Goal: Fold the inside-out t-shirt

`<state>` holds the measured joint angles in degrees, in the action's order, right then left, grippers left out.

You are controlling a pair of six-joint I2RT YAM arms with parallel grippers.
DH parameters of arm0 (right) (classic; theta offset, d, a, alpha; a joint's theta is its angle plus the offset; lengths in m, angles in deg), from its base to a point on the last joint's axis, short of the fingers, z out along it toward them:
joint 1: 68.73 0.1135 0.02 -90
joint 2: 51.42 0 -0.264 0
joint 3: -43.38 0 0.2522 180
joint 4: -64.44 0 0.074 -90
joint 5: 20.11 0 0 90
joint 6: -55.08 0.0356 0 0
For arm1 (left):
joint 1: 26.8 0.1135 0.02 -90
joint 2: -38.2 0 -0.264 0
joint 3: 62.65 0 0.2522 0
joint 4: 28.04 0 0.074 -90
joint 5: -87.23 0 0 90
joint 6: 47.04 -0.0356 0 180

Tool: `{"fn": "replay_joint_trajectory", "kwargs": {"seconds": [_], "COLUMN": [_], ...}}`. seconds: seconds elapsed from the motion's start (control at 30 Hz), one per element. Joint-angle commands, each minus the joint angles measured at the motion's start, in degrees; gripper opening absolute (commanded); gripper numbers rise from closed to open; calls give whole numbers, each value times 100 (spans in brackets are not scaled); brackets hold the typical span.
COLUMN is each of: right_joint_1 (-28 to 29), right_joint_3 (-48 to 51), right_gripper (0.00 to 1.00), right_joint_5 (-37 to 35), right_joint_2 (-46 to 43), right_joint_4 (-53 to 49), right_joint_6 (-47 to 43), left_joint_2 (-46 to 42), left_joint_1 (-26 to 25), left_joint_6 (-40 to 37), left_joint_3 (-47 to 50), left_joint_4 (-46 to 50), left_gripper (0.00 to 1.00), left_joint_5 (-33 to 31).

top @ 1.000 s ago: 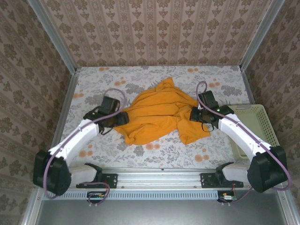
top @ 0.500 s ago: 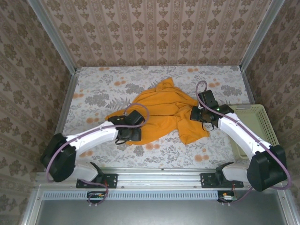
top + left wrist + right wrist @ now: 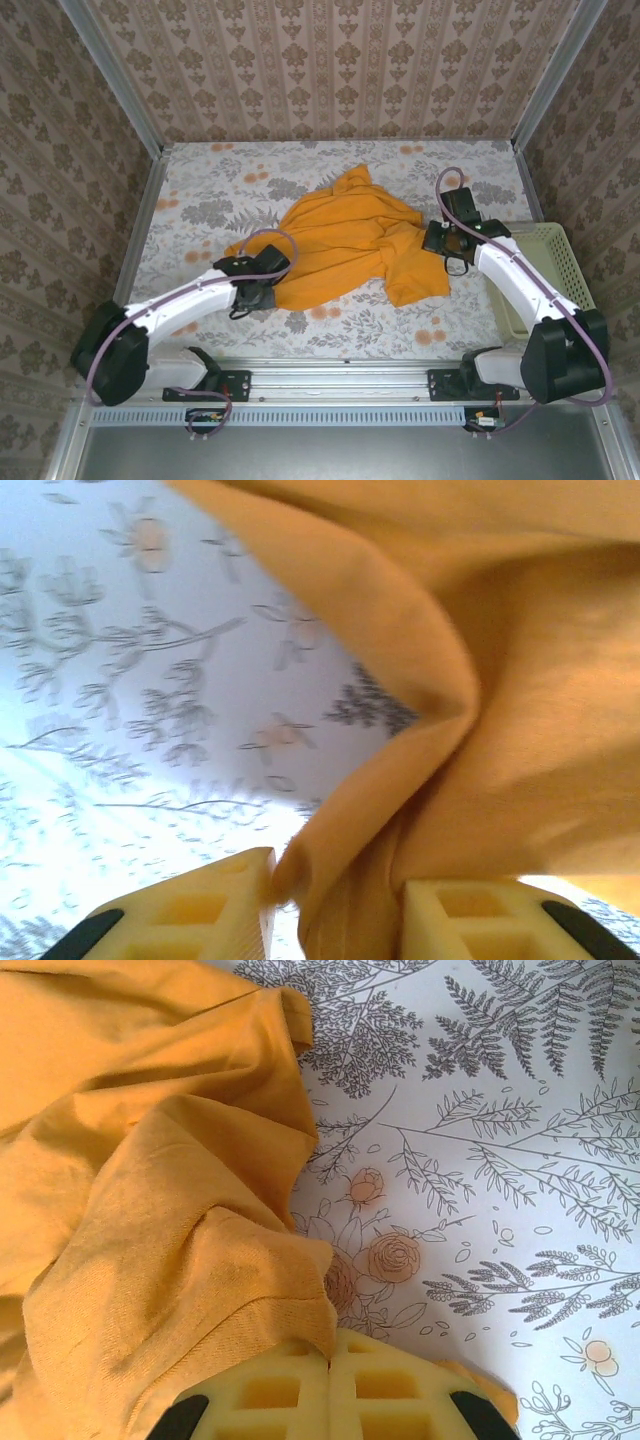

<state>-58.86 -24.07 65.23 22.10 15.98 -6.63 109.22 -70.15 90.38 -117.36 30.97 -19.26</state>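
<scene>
At the near edge, the left gripper (image 3: 257, 290) has swung in from the t-shirt's left side to its near-left hem. Its fingers, wide apart a second ago, are now closing on a bunched fold of the cloth, as the left wrist view shows. A little farther in, the mustard-orange t-shirt (image 3: 340, 240) lies crumpled at the middle of the table (image 3: 200, 190), plain side up with no lettering visible. The right gripper (image 3: 442, 240), fingers pressed together on the shirt's right edge, has drawn slightly toward the right edge of the table. Once both sides are held, I judge the shirt ready to be spread flat. A pale mesh basket (image 3: 555, 260) stands at the table's right edge. The tabletop has a grey floral print, and patterned wallpaper walls (image 3: 330, 60) enclose it.
</scene>
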Motion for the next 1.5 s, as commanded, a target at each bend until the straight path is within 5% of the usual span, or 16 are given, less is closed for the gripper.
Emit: {"fn": "replay_joint_trajectory", "kwargs": {"seconds": [0.0,0.23,0.53,0.63,0.93,1.1,1.13,1.27,1.47], "right_joint_1": [-37,-134,-177,-246,-258,-171,-174,-270,-337], "right_joint_3": [-225,-335,-298,-436,-1318,-1791,-1902,-2143,-1158], "right_gripper": [0,0,0,0,0,0,2,37,53], "right_joint_5": [-244,-298,-59,83,483,697,762,631,557], "right_joint_2": [97,110,139,188,1049,2100,2347,2818,1869], "right_joint_4": [-117,-178,-81,-111,-274,-78,-49,-103,75], "right_joint_6": [-95,-100,-118,-136,-322,-365,-390,-501,-555], "left_joint_2": [-342,-592,-553,-734,-2535,-2213,-2092,-1850,-1823], "left_joint_1": [243,766,905,1389,3066,3672,3723,3839,4048], "left_joint_6": [189,-38,-345,-602,-1724,-1964,-1973,-1930,-1937], "left_joint_3": [232,521,873,922,-369,-780,-789,-609,-355], "left_joint_4": [429,227,-1033,-1280,-1355,-1438,-1434,-1530,-1643], "left_gripper": [33,25,8,0,0,0,0,0,0], "left_joint_5": [-323,-70,1003,1416,1852,2473,2537,2725,2795]}}
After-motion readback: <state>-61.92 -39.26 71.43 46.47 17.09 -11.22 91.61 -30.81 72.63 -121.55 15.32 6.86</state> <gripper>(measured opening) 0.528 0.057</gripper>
